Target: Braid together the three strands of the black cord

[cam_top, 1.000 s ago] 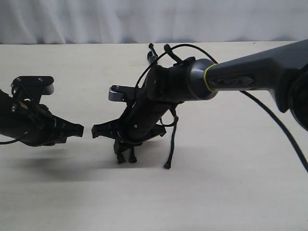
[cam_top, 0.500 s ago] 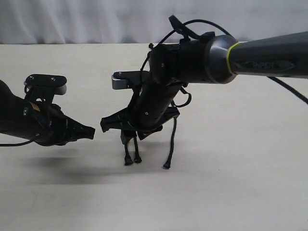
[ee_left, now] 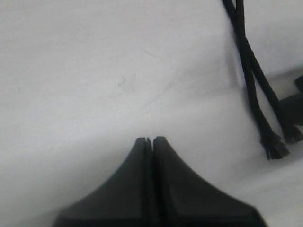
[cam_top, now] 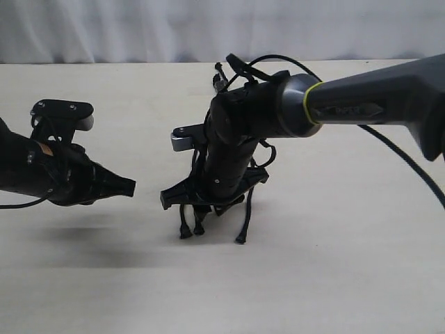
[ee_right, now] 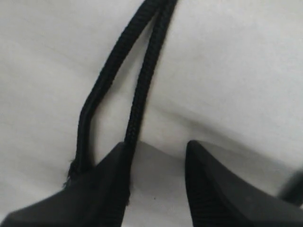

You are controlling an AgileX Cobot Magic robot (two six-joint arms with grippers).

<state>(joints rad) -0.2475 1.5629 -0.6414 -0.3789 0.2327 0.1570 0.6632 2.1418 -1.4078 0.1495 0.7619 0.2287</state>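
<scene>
The black cord lies on the table, its joined end (cam_top: 220, 72) at the back and its three strands running toward the front. Two strands (cam_top: 185, 226) end side by side under my right gripper (cam_top: 201, 207); the third strand (cam_top: 245, 214) lies apart to the right. The right gripper (ee_right: 158, 158) is open, pointing down at the table. Both strands (ee_right: 142, 80) lie beside one finger (ee_right: 111, 184), one along its inner edge, with bare table in the gap. My left gripper (cam_top: 129, 186) is shut and empty, left of the strands (ee_left: 253, 85), its tips (ee_left: 149, 140) together.
Glossy arm cables (cam_top: 389, 156) loop off the right arm over the right of the tan table (cam_top: 334, 264). A white curtain (cam_top: 139, 28) runs along the far edge. The right arm's body hides the cord's middle.
The right gripper rose, then came down again and turned to point at the two strand ends. The left gripper has moved slightly right toward the strands.
</scene>
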